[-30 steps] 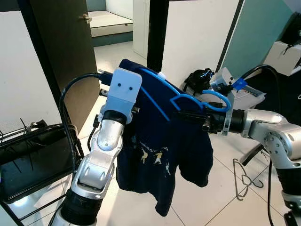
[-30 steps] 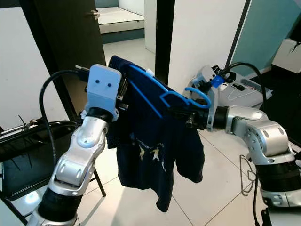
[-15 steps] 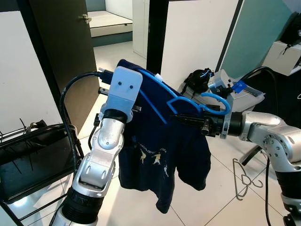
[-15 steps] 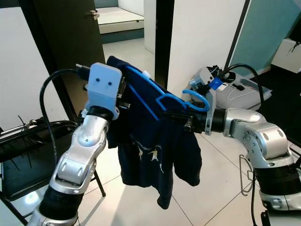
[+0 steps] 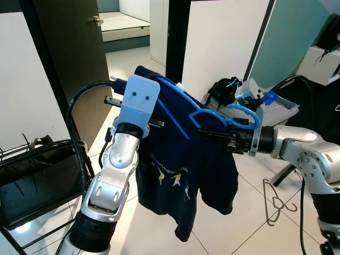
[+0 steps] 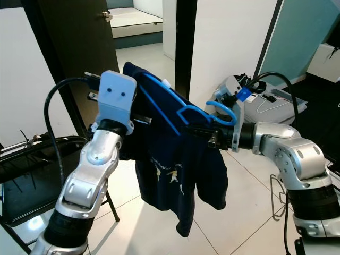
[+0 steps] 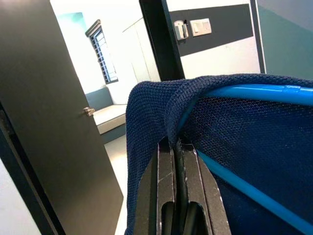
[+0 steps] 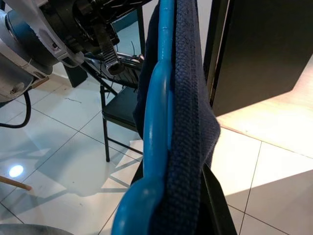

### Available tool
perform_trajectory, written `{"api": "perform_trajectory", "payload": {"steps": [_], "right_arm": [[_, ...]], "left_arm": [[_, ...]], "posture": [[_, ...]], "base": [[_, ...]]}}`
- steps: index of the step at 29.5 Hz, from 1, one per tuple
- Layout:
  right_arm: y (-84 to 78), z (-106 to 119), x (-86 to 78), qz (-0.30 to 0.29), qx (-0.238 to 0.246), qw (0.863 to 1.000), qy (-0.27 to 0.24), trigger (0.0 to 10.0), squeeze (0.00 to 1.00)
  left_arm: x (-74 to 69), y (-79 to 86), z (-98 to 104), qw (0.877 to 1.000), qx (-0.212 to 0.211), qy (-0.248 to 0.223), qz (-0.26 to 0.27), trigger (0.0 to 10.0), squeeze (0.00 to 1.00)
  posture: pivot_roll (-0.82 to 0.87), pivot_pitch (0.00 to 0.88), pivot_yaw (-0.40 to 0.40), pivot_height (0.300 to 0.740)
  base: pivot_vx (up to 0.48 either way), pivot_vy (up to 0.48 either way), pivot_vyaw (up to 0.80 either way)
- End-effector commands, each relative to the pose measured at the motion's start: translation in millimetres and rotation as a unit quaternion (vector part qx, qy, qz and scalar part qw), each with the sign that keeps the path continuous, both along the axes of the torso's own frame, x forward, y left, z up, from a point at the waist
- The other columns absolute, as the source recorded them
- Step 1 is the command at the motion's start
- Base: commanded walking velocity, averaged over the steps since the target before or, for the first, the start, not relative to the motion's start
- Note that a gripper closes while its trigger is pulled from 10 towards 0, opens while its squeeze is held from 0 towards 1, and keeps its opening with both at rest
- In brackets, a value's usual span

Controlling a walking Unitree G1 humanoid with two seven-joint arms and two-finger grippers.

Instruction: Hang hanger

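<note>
Shirt (image 5: 180, 170) still on blue hanger (image 5: 204, 114) (navy, small white print).

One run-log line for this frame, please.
left pincer shut on navy T-shirt shoulder | right pincer shut on blue hanger neck | not hung

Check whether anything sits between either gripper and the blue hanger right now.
The navy shirt does. The right gripper is shut on the blue hanger near its hook, navy shirt caught in the grip. The left gripper pinches the shirt's far shoulder over the hanger end.
</note>
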State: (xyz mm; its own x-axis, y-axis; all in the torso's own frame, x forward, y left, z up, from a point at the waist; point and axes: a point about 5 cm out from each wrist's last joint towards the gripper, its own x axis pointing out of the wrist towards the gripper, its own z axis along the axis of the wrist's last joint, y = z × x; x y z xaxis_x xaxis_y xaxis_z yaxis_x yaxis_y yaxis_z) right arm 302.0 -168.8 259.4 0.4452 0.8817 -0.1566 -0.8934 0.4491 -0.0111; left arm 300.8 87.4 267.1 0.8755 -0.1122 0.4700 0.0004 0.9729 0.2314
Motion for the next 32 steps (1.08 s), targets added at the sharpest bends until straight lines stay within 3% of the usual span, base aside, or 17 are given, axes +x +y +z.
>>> {"api": "perform_trajectory", "payload": {"steps": [1,18,19,21,22,23,24,26,27,31,32], "right_arm": [[0.4,6,-0.7,0.004,0.005,1.000,-0.015,0.0,0.00],[-12.0,-2,18.4,-0.087,-0.019,0.996,-0.001,0.0,0.00],[-11.8,-1,18.6,-0.087,-0.017,0.996,-0.002,0.0,0.00],[-11.5,-1,18.6,-0.086,-0.017,0.996,-0.003,0.0,0.00],[-11.3,-1,18.5,-0.086,-0.017,0.996,-0.003,0.0,0.00],[-11.3,-1,18.5,-0.086,-0.017,0.996,-0.003,0.0,0.00],[-11.1,-1,18.5,-0.087,-0.018,0.996,-0.003,0.0,0.00],[-11.0,-1,18.5,-0.087,-0.018,0.996,-0.003,0.0,0.00],[-10.4,-1,18.7,-0.088,-0.019,0.996,-0.003,0.0,0.00],[-6.5,-2,20.8,-0.094,-0.014,0.995,-0.001,0.0,0.00],[-3.4,-4,22.5,-0.098,-0.009,0.995,0.000,0.0,0.00]], "left_arm": [[0.9,0.0,-1,1.000,-0.001,-0.001,-0.003,0.0,0.00],[-2.3,5.8,12,1.000,0.012,-0.026,-0.009,0.0,0.00],[-2.7,4.6,10,1.000,0.013,-0.024,-0.015,4.7,0.88],[-3.1,3.8,9,0.999,0.013,-0.023,-0.019,4.7,0.88],[-3.9,1.4,8,0.999,0.012,-0.022,-0.028,6.9,1.00],[-3.9,1.4,8,0.999,0.012,-0.022,-0.028,6.9,1.00],[-5.0,-2.8,8,0.999,0.011,-0.023,-0.044,1.8,1.00],[-5.7,-5.7,9,0.998,0.010,-0.023,-0.056,1.8,1.00],[-7.0,-10.8,9,0.997,0.011,-0.025,-0.075,0.0,1.00],[-12.7,-27.3,10,0.990,0.009,-0.026,-0.136,0.0,1.00],[-17.5,-38.9,10,0.983,0.001,-0.020,-0.182,0.0,1.00]], "posture": [[-0.03,0.000,-0.022,0.740],[-0.02,0.000,-0.027,0.740],[-0.02,0.000,-0.027,0.740],[-0.02,0.000,-0.027,0.740],[-0.03,0.000,-0.027,0.740],[-0.03,0.000,-0.027,0.740],[-0.03,0.000,-0.027,0.740],[-0.03,0.000,-0.027,0.740],[-0.03,0.000,-0.027,0.740],[-0.03,0.000,-0.027,0.740],[-0.03,0.000,-0.027,0.740]], "base": [[0.000,0.000,0.00],[0.000,0.000,0.00],[0.000,0.000,0.00],[0.000,0.000,0.00],[0.000,0.000,0.00],[0.000,0.000,0.00],[0.000,0.000,0.00],[0.000,0.000,0.00],[0.000,0.000,0.00],[0.000,0.000,0.00],[0.000,0.000,0.00]]}}
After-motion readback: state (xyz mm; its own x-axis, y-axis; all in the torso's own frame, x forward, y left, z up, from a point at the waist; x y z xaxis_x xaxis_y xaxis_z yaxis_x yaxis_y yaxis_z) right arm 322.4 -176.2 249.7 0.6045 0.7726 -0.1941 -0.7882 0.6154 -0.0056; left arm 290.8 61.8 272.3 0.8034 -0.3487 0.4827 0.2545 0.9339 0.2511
